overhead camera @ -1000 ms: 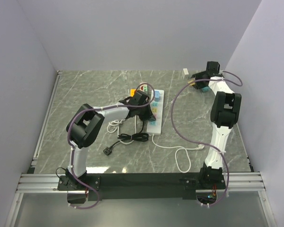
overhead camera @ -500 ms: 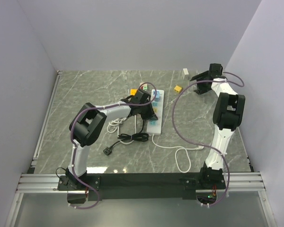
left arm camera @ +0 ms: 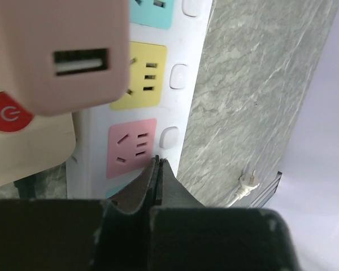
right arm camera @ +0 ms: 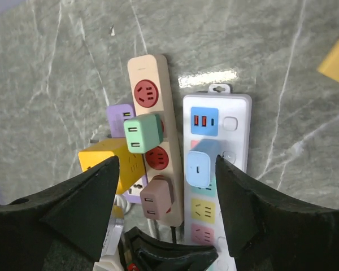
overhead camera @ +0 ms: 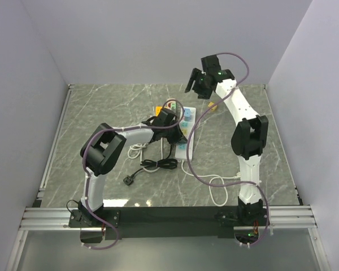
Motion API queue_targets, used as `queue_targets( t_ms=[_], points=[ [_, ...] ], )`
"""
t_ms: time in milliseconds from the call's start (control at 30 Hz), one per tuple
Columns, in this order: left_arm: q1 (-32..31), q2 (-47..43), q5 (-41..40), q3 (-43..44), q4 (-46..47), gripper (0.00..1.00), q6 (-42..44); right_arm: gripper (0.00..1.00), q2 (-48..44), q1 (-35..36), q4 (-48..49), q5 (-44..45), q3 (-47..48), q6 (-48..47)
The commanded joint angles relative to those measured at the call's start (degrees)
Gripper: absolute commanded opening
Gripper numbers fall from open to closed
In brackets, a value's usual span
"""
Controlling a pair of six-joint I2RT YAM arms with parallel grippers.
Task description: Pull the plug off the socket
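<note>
Pale-blue plug [right arm camera: 202, 164] sits in the white strip [right arm camera: 243, 141] directly beneath the right gripper [right arm camera: 165, 164], jaws spread wide, apparently lining up a pull. Left gripper [left arm camera: 158, 171], fingers pressed together, touches that strip's edge beside the pink socket [left arm camera: 131, 148], likely bracing it

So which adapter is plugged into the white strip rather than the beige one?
The light blue adapter; the green adapter and pink adapter sit on the beige strip.

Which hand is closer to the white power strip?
Left. The left hand is shut, tips at the edge of the white power strip by its pink socket; the right hand hovers open above its far end.
</note>
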Motion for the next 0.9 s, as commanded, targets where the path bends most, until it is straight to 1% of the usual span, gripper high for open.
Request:
queue_targets(
  t_ms=[0, 67, 200, 300, 600, 733, 833, 867],
  points=[
    [0.53, 0.02, -3.86, -3.72, -3.87, 0.00, 0.45, 0.76, 3.46, 0.20, -8.45, 8.26, 4.88, -4.97],
    [0.53, -0.77, -3.60, -4.16, -2.82, 0.00, -0.17, 0.76, 4.34, 1.08, -9.06, 10.03, 4.98, -5.50],
    [0.53, -2.27, -3.69, -5.83, -1.58, 0.00, -0.78, 0.76, 6.89, 3.01, -10.38, 10.57, 5.32, -8.57],
    [0.53, -3.15, -3.78, -6.71, -1.06, 0.00, -1.13, 0.75, 7.51, 3.80, -9.42, 9.60, 3.40, -9.37],
    [0.18, -4.20, -3.25, -8.82, 0.53, 0.00, -2.02, 0.75, 6.72, 6.09, -7.22, 9.51, 1.55, -9.20],
    [-0.26, -4.38, -3.25, -8.91, 0.62, 0.00, -2.01, 0.74, 5.75, 7.15, -5.99, 10.30, -0.82, -9.02],
    [-0.44, -3.77, -2.99, -8.73, 0.18, 0.00, -1.84, 0.70, 7.76, 7.67, -7.30, 11.18, 0.22, -8.50],
    [-0.44, -3.33, -2.90, -8.56, -0.09, 0.00, -1.75, 0.65, 8.55, 7.67, -7.74, 11.18, 0.84, -8.32]
  ],
)
